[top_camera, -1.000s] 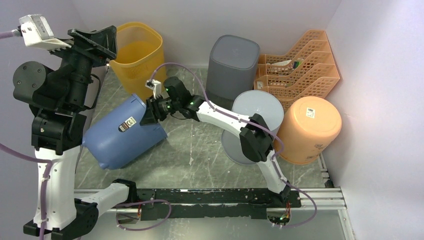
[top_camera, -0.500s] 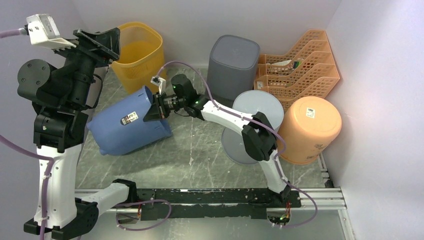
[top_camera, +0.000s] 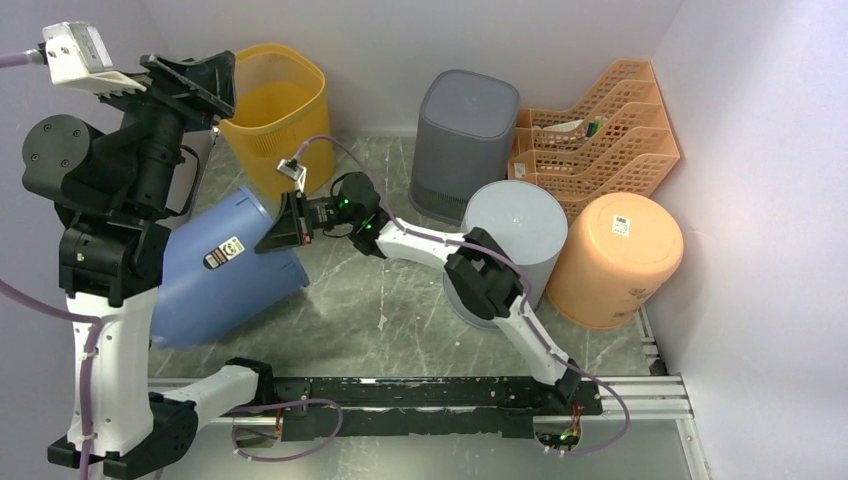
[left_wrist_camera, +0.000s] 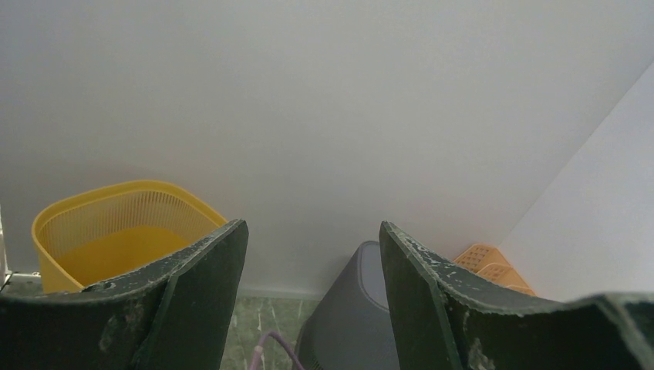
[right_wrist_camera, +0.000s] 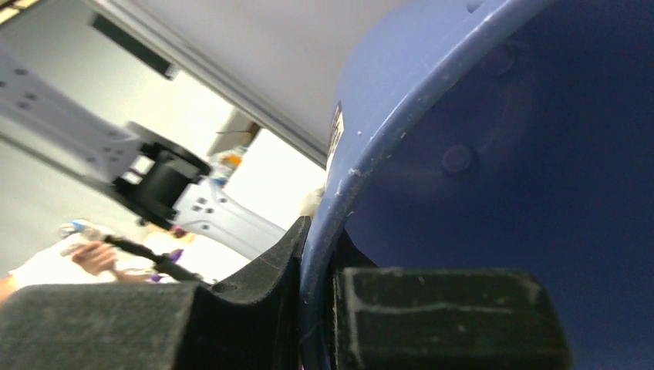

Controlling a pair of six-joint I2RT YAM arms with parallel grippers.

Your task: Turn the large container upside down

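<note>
Your right claw (top_camera: 289, 226) is pinched onto the rim of the large blue container (top_camera: 215, 275). In the right wrist view the claw (right_wrist_camera: 320, 266) has one finger (right_wrist_camera: 247, 297) on the outside of the wall and the other (right_wrist_camera: 451, 316) inside, with the blue rim pressed tight between them. The container (right_wrist_camera: 501, 154) fills about the right half of that view, showing its dark inner wall.

From above, the container is tipped on its side at the left of the marbled green surface (top_camera: 400, 300). Its mouth faces right towards the claw and its closed base points at the left arm's column, which hides part of it. A white label (top_camera: 222, 252) shows on its upper wall.

Your left claw (top_camera: 190, 85) is raised at the far left, spread wide with nothing between the fingers (left_wrist_camera: 208, 285).

Behind stand a yellow mesh basket (top_camera: 275, 105) and a dark grey bin (top_camera: 465, 130). To the right are a pale grey bin (top_camera: 515, 235), an orange bucket (top_camera: 620, 255) and stacked orange trays (top_camera: 600, 130).
</note>
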